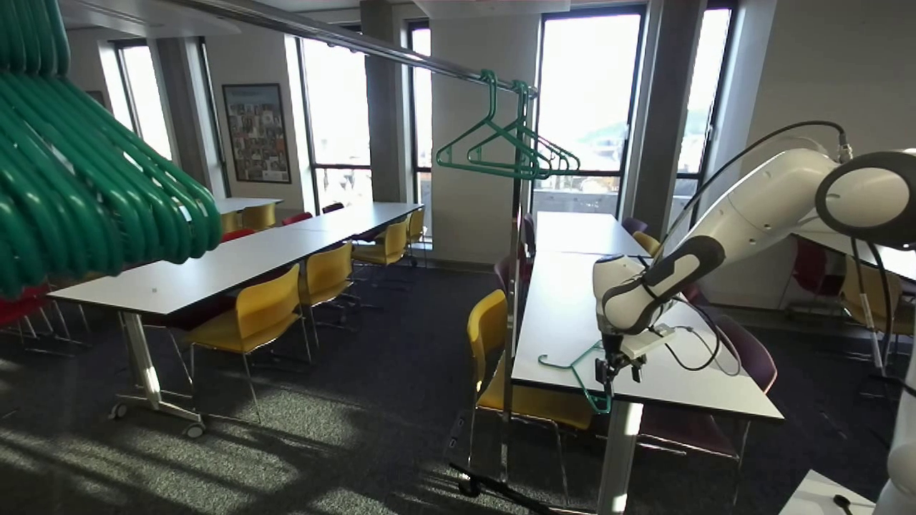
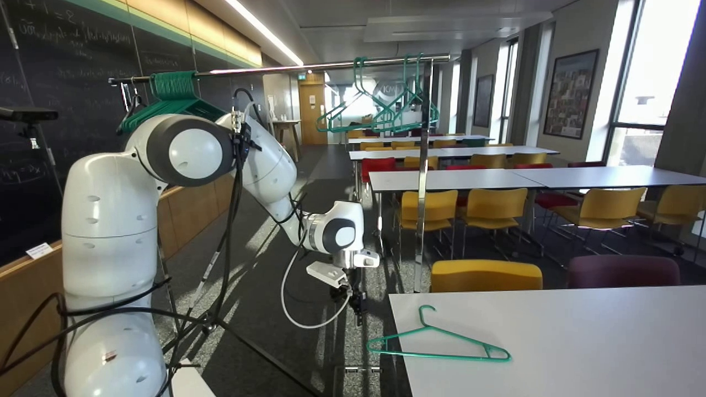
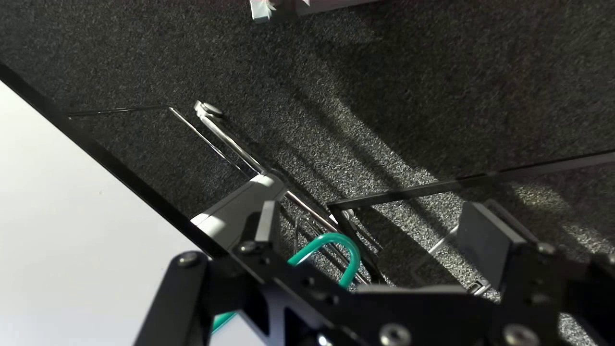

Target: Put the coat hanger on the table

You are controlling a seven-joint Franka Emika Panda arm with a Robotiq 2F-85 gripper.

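Right now the wrist view catches the gripper (image 3: 372,218) with its fingers (image 3: 485,240) spread wide apart, carpet (image 3: 312,144) showing through the gap. Between them, as seen here, a curved end of the coat hanger (image 3: 354,254) pokes past the dark edge of the worktop (image 3: 72,216); whether it touches a finger, I can't tell. Over to an exterior view for the whole coat hanger (image 2: 441,357): flat on the worktop, close to a corner, hook (image 2: 421,315) aimed at the long edge by the yellow chair (image 2: 485,275), one end jutting past the short edge. There the gripper shows just outside that short edge, a gap visible between the two. Yet in an exterior view the gripper covers part of the coat hanger, leaving the hook (image 1: 557,366) on show. And only the exterior views take in the rail (image 1: 429,63) with its green hangers (image 1: 494,170); a blackboard (image 2: 66,82), too, turns up in an exterior view.
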